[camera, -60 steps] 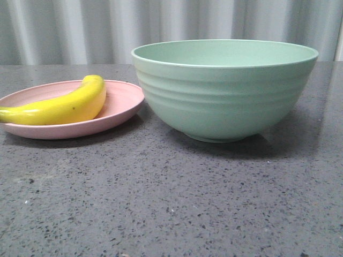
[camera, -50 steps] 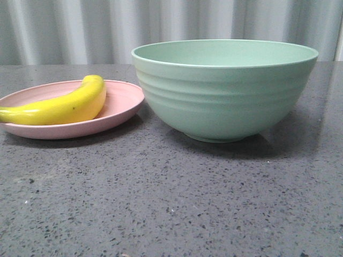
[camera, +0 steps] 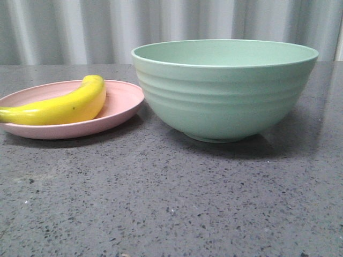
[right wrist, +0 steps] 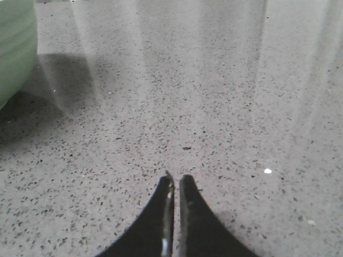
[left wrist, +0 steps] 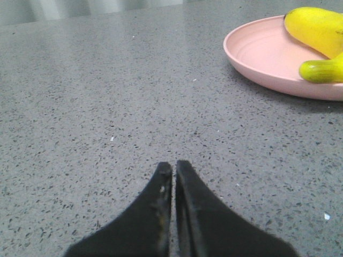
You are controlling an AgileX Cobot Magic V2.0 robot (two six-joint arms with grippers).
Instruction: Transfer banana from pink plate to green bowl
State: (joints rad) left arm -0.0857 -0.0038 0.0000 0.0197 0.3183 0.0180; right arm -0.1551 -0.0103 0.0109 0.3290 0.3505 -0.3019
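The yellow banana (camera: 64,105) lies on the pink plate (camera: 120,104) at the left of the front view. The green bowl (camera: 225,91) stands just right of the plate, apparently empty. No gripper shows in the front view. In the left wrist view my left gripper (left wrist: 173,166) is shut and empty over bare table, apart from the plate (left wrist: 262,53) and the banana (left wrist: 316,32). In the right wrist view my right gripper (right wrist: 176,179) is shut and empty over the table, away from the bowl's side (right wrist: 13,43).
The grey speckled table (camera: 171,203) stretches in front of the plate and bowl. A pale corrugated wall (camera: 80,27) stands behind the table's far edge.
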